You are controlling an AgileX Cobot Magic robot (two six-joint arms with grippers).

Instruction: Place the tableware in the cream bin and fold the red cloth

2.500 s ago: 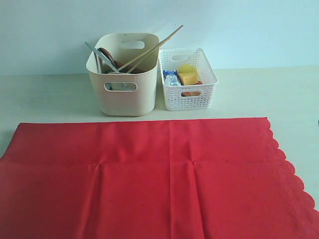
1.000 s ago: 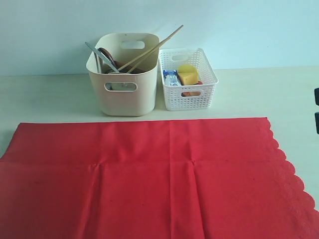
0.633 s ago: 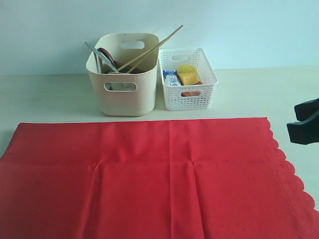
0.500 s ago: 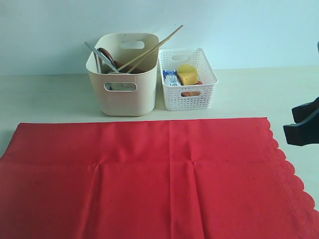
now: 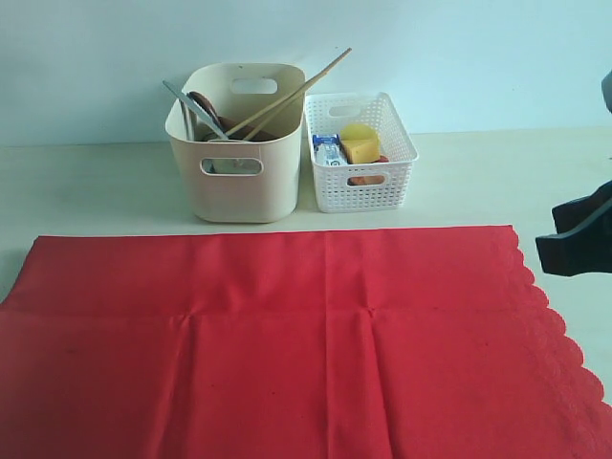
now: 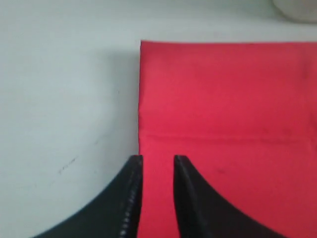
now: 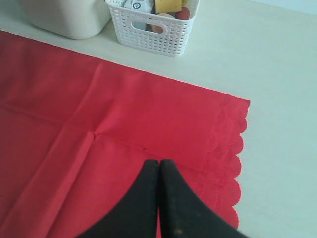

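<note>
The tall bin [image 5: 234,191] stands on the counter [image 5: 86,182]. Just to the right of the bin stands the low basket [image 5: 335,196]. The chopsticks [image 5: 304,83] stand in the bin and lean out over its right rim. In front of the bin the cloth [image 5: 287,335] lies flat, reaching far past it on both sides.

The left pincer [image 6: 157,166] hovers with its fingers slightly parted; the right pincer [image 7: 159,162], pressed closed, hangs over the counter's right side.

One cloth [image 5: 287,335]. Two containers: one bin [image 5: 239,196], and one basket [image 5: 359,196] at its three o'clock. Two chopsticks [image 5: 316,75], one knife [image 5: 191,107]. One carton [image 5: 328,153], one cheese [image 5: 361,150]. Two grippers: left gripper [image 6: 157,166], right gripper [image 7: 159,166].
</note>
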